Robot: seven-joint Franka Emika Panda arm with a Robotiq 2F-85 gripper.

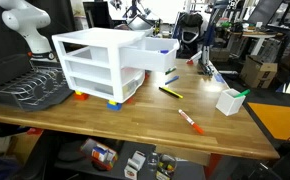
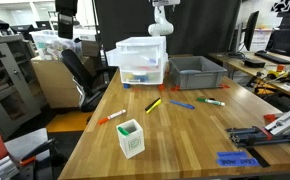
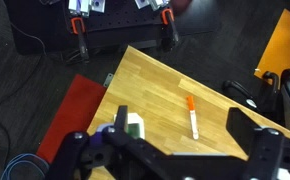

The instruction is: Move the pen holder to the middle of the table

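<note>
The pen holder, a small white square cup with a green marker in it, stands near one end of the wooden table in both exterior views (image 1: 229,101) (image 2: 131,138). In the wrist view the pen holder (image 3: 134,127) shows far below, just beside the left finger. My gripper (image 3: 178,116) is open and empty, high above the table (image 3: 155,80). The white arm (image 2: 163,18) rises behind the drawer unit. The table (image 1: 105,125) (image 2: 185,140) is long and light brown.
A large white drawer unit (image 1: 95,62) (image 2: 142,62) and a grey bin (image 2: 197,70) stand at the far end. An orange marker (image 3: 192,118) (image 2: 111,118), a yellow pen (image 2: 153,104) and others lie mid-table. A black dish rack (image 1: 30,88) sits at one edge.
</note>
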